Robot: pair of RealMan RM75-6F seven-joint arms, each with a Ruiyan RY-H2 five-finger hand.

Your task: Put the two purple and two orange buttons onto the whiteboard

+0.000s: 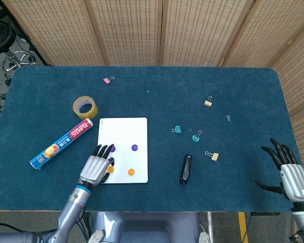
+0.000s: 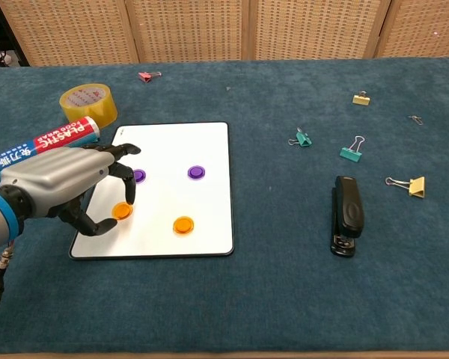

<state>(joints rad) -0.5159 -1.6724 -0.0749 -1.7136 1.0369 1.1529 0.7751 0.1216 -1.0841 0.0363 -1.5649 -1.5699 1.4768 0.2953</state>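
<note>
The whiteboard point(image 1: 124, 131) point(image 2: 179, 146) lies flat, left of the table's middle. On it sit a purple button point(image 1: 135, 147) point(image 2: 197, 172) and an orange button point(image 1: 131, 171) point(image 2: 183, 224). A second purple button point(image 1: 112, 149) point(image 2: 140, 176) peeks out from behind my left hand's fingers. My left hand point(image 1: 96, 169) point(image 2: 60, 187) hovers over the board's left part and pinches another orange button point(image 1: 110, 169) point(image 2: 122, 211) just above the board surface. My right hand point(image 1: 289, 174) stays at the table's front right edge, fingers spread, holding nothing; the chest view does not show it.
A yellow tape roll point(image 1: 85, 107) point(image 2: 87, 104) and a plastic wrap box point(image 1: 61, 144) point(image 2: 41, 143) lie left of the board. A black stapler point(image 1: 186, 169) point(image 2: 347, 213) lies to its right, with several binder clips point(image 1: 196, 136) point(image 2: 351, 152) scattered beyond.
</note>
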